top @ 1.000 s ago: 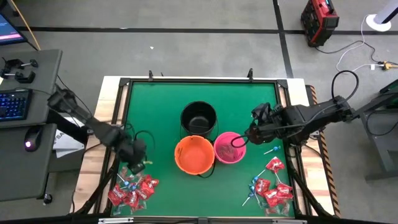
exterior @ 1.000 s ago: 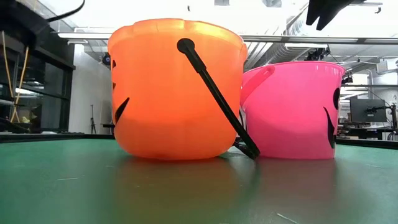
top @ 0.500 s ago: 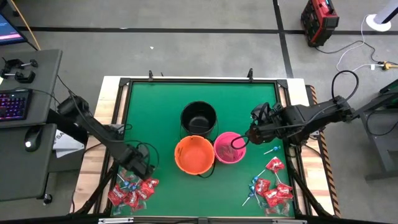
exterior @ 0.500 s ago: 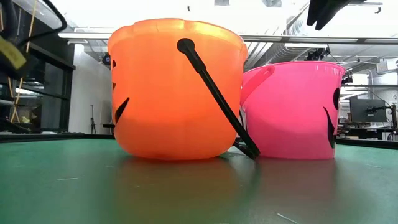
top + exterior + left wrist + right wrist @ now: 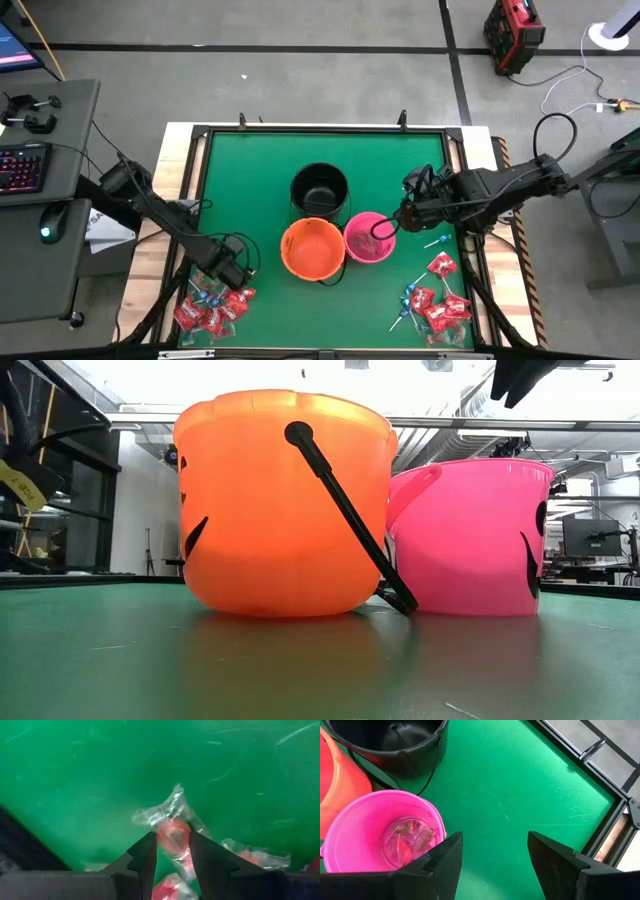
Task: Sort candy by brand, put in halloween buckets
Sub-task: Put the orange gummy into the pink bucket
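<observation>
Left gripper (image 5: 172,851): has come down onto the left pile, seemingly pinching a red candy (image 5: 173,834).
Right gripper (image 5: 492,854): spread, waiting above the mat beside the pink bucket (image 5: 350,817).

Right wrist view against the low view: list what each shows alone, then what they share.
Only the right wrist view: the black bucket, wrapped candy lying inside the pink bucket, and the open right gripper above the mat beside the pink bucket.
Only the low view: the orange bucket's black handle, the painted faces, and the room behind.
Both: the green mat, and the orange and pink buckets standing side by side.
</observation>
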